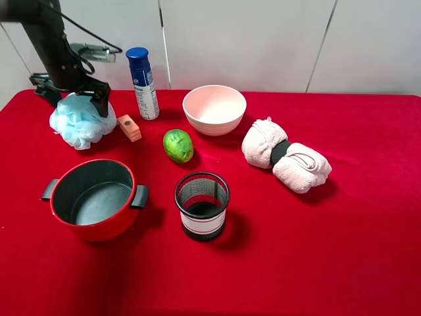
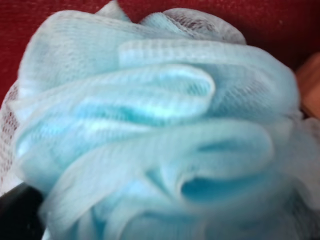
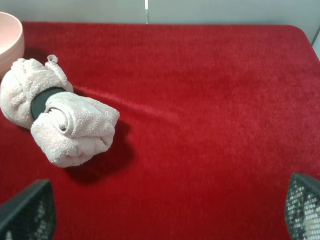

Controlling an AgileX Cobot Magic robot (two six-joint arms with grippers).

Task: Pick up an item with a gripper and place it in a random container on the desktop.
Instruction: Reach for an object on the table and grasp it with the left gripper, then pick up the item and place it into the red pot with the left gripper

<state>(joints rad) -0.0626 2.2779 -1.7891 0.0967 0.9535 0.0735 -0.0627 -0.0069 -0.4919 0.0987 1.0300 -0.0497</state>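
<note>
At the upper left of the frame, the left end effector point(image 1: 71, 99), spread wide, sits directly over the light blue bath pouf point(image 1: 80, 126) on the worktop point(image 1: 329, 257) (this arm is clearly nearer), with the red pot point(image 1: 95, 197) lower in the frame.

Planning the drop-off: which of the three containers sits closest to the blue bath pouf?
The red pot with black handles, directly below the bath pouf in the high view; the pink bowl and black mesh cup stand farther right.

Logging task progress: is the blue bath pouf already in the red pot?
No: the pouf sits on the cloth under the left gripper, and the pot shows a bare grey inside.
</note>
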